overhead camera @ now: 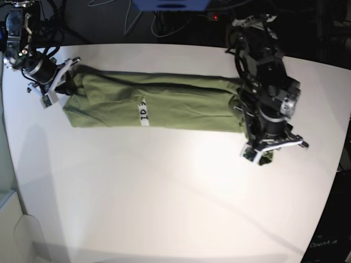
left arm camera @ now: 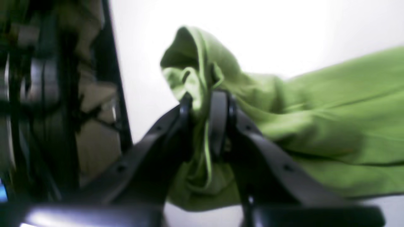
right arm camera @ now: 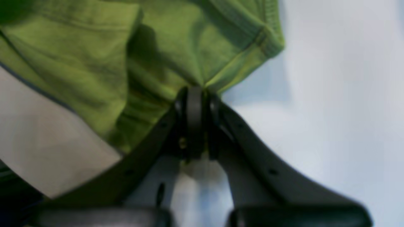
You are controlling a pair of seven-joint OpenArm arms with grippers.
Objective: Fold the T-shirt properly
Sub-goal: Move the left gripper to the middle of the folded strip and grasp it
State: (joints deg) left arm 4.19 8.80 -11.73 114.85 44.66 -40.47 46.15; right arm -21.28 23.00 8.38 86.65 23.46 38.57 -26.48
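T-shirt (overhead camera: 159,104) lies as a long narrow band across the far part of the white table (overhead camera: 164,208), white tag facing up mid-band. Left end effector (left arm camera: 203,104) clenched on a bunched corner; right end effector (right arm camera: 195,94) clamped on a hem edge.

Both wrist pictures are soft and blurry, with the white bench (left arm camera: 284,34) glowing too bright behind. The base picture is sharper. Light shines brightest on the bench middle, and its near corners look dimmer and grey.
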